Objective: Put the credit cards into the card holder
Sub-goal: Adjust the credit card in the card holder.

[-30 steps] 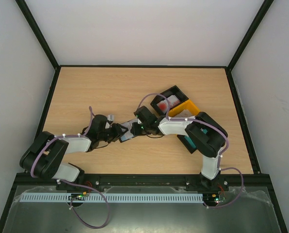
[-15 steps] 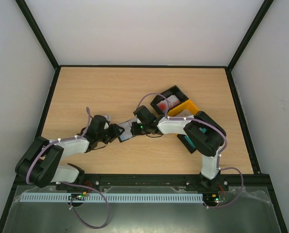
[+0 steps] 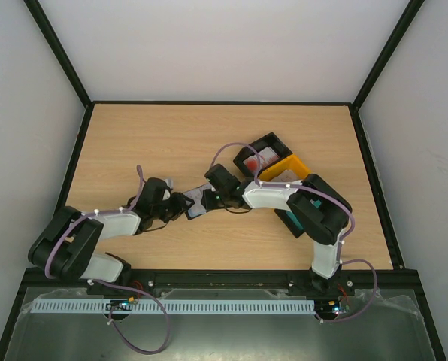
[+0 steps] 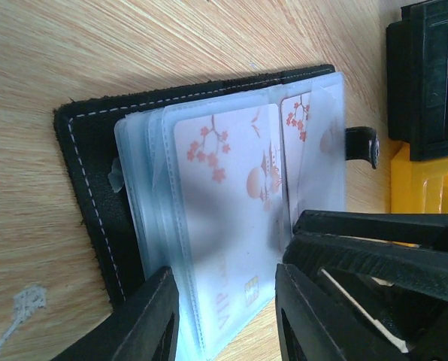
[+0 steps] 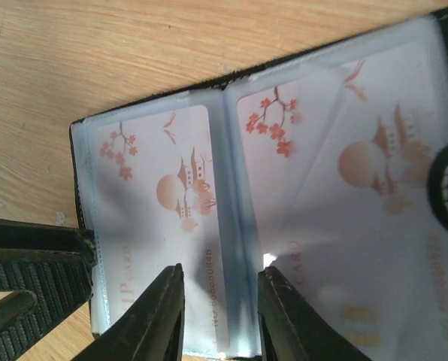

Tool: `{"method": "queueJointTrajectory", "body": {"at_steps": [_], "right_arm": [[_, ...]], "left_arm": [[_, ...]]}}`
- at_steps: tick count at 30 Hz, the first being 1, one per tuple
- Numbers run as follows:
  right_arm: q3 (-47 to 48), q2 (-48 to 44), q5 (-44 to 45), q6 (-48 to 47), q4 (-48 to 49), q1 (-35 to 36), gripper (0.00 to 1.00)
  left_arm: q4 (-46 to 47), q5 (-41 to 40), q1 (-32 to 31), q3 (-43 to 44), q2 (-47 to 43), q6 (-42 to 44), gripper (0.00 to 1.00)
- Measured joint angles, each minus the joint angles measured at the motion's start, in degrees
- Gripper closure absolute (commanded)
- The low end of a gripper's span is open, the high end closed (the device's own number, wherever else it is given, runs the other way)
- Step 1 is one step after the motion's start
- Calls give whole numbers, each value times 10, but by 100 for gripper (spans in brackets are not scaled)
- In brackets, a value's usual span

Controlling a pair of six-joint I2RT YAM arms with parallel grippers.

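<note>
The black card holder (image 3: 196, 204) lies open on the table between my two grippers. In the left wrist view its black stitched cover (image 4: 89, 188) holds pale blue sleeves, with a pinkish-white blossom card (image 4: 224, 195) in the top sleeve and the clasp tab (image 4: 361, 144) at the far end. My left gripper (image 4: 224, 320) is open, its jaws either side of the sleeves' near edge. The right wrist view shows two blossom cards (image 5: 164, 173) (image 5: 359, 180) in facing sleeves. My right gripper (image 5: 220, 320) is open over the sleeve fold.
The joined black bin (image 3: 270, 141) and yellow bin (image 3: 296, 164) stand right of the holder. A red-and-white card (image 3: 254, 160) lies in the black bin. A teal item (image 3: 290, 220) shows under the right arm. The bare wooden table (image 3: 149, 143) stretches to the left and back.
Both grippers and the holder have shifted only slightly. The left arm's elbow swung out and back. No card was taken or let go.
</note>
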Motion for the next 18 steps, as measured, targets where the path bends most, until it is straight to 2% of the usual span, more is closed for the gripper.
{"method": "queueJointTrajectory", "body": {"at_steps": [3,6,18], "right_arm": [[5,-5,17,-9,-12,3,89],[9,-6,29,-15,-21,4,95],[11,11,25,-25,-28,9,98]], "left_arm": [[0,0,0,0,0,0,63],[1,2,0,0,0,0,63],[22,21,0,0,15,0,63]]}}
